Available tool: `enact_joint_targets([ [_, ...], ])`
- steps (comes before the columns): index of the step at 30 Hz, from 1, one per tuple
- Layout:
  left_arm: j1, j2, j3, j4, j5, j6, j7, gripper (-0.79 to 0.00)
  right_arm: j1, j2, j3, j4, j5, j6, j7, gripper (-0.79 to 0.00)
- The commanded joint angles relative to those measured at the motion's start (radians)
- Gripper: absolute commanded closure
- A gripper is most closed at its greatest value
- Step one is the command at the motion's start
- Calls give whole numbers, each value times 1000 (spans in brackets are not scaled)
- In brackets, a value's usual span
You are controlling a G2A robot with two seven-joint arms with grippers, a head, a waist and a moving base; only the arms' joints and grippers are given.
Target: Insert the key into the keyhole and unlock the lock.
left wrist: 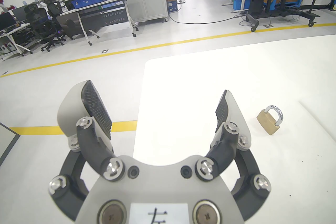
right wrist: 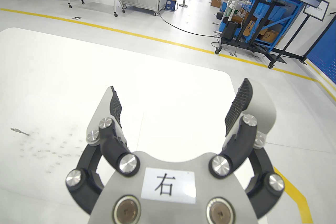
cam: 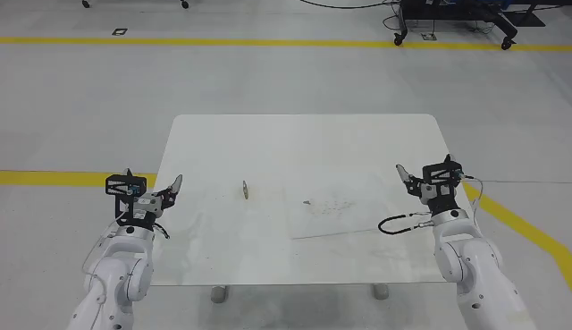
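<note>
Currently left hand point(left wrist: 157, 96) at the counter's point(cam: 357, 142) left edge, right hand point(right wrist: 178, 88) at its right edge; both spread wide, holding nothing. Brass padlock point(left wrist: 270, 121) lies on the counter nearer the left hand; key point(right wrist: 19, 131) lies apart from it, toward the right.

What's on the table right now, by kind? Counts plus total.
Brass padlock: 1
Key: 1
Total: 2, lying apart on the white table.
</note>
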Motion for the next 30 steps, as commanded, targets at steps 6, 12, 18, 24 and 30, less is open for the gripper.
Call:
enact_joint_targets([
  [6,0,0,0,0,0,0,0,-784,0,0,0,0,0,0,0,-784],
  [12,0,0,0,0,0,0,0,-784,0,0,0,0,0,0,0,-784],
  [18,0,0,0,0,0,0,0,-785,9,3,17,-102,-45,-12,44,-785],
  [24,0,0,0,0,0,0,0,-785,56,8,-27,-154,-64,-156,154,-785],
  [30,0,0,0,0,0,0,0,-785,56,8,-27,-154,-64,-156,154,-785],
])
